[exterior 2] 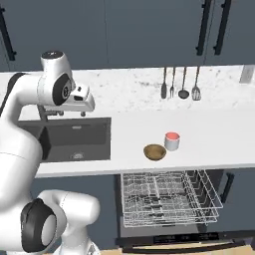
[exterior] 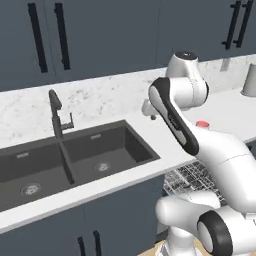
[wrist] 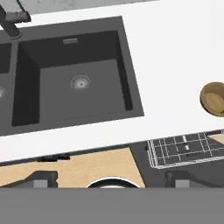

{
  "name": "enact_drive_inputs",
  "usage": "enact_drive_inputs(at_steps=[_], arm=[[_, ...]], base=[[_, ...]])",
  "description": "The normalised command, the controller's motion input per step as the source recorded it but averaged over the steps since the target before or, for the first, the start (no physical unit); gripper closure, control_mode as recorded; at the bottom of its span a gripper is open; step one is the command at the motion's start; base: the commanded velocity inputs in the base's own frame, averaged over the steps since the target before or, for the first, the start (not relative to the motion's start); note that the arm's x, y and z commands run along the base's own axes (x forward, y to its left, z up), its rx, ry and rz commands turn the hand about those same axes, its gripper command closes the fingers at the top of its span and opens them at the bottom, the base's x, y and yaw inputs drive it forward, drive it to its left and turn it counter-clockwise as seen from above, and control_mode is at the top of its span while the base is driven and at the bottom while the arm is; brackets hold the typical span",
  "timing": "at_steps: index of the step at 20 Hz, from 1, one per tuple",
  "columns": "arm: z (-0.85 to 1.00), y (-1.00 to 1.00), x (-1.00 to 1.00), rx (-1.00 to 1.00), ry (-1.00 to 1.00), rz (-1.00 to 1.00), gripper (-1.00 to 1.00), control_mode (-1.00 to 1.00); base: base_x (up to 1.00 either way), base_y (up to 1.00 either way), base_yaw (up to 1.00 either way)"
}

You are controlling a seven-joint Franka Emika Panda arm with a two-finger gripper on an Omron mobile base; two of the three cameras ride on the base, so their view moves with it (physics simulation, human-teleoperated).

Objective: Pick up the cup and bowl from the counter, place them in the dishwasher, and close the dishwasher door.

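Right base view: cup (exterior 2: 172, 141) and bowl (exterior 2: 155, 152) sit touching on the tabletop (exterior 2: 219, 134), at 12 o'clock above the pulled-out rack (exterior 2: 169, 196). Fingers (exterior 2: 72, 114) hang spread and empty over the sink (exterior 2: 74, 139). Nothing is loaded yet; door closing remains.

You see dark slate-blue wall cabinets (exterior 2: 149, 30) across the top, a marbled backsplash (exterior 2: 129, 87) with hanging utensils (exterior 2: 179, 84) upper right, wood floor (wrist: 74, 166) below.
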Motion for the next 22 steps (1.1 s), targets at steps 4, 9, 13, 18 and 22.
enact_drive_inputs(at_steps=[4, 9, 13, 18, 22], arm=[[0.00, 0.00, 0.00, 0.00, 0.00, 0.00, -1.00, 1.00], [0.00, 0.00, 0.00, 0.00, 0.00, 0.00, -1.00, 1.00], [0.00, 0.00, 0.00, 0.00, 0.00, 0.00, -1.00, 1.00], [0.00, 0.00, 0.00, 0.00, 0.00, 0.00, -1.00, 1.00], [0.00, 0.00, 0.00, 0.00, 0.00, 0.00, -1.00, 1.00]], base=[[0.00, 0.28, -0.62], [-0.05, 0.48, -0.58], [-0.01, 0.57, -0.54], [0.00, 0.56, -0.52], [0.02, 0.46, -0.46]])
